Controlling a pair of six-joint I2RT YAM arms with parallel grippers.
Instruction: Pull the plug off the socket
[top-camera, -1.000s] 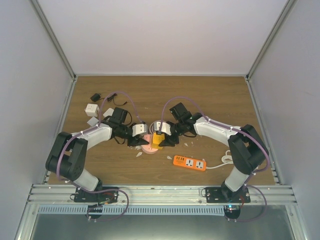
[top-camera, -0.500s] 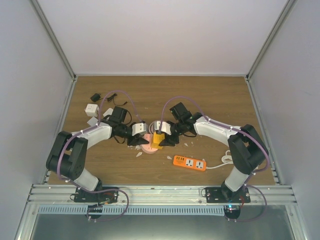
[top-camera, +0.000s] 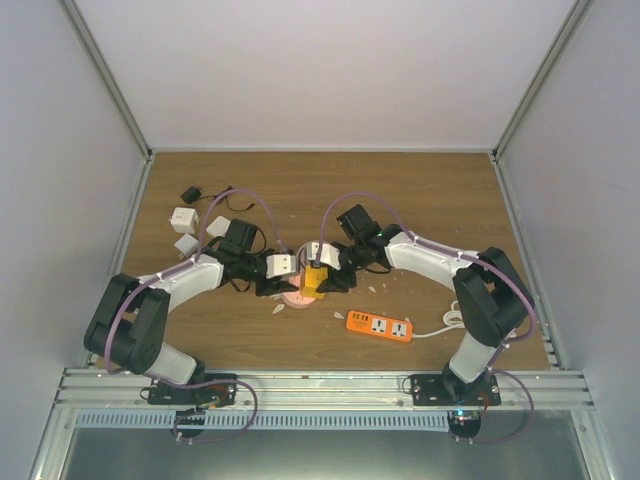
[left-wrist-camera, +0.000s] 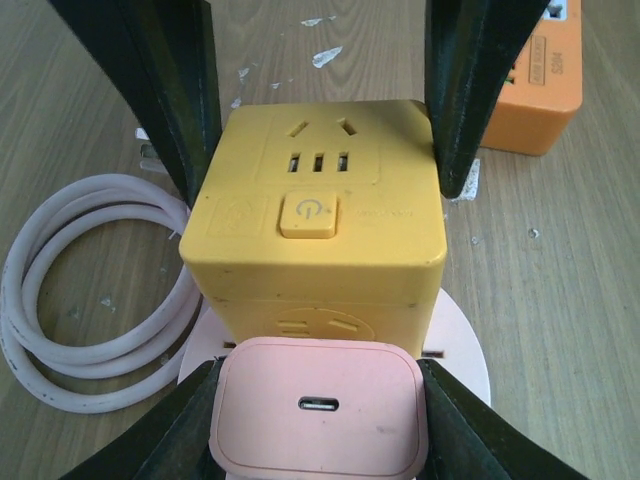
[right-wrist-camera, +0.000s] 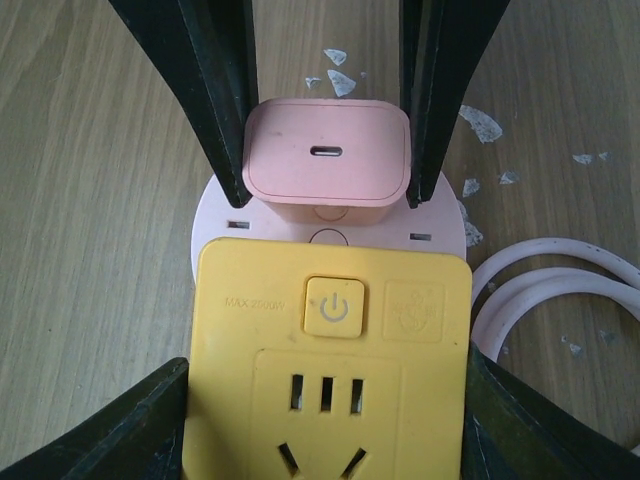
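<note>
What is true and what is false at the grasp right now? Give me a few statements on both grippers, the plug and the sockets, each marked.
1. The left gripper clamps the pink charger between its fingers. True.
2. The right gripper holds the orange power strip. False: it clamps the yellow cube socket; the strip lies apart on the table, untouched.
3. The pink charger shows a single slot-shaped port on its top face. True.
4. The pale coiled cable is draped over the yellow cube socket. False: it lies on the table beside the cube.
5. The yellow cube socket has a power button on its top face. True.
</note>
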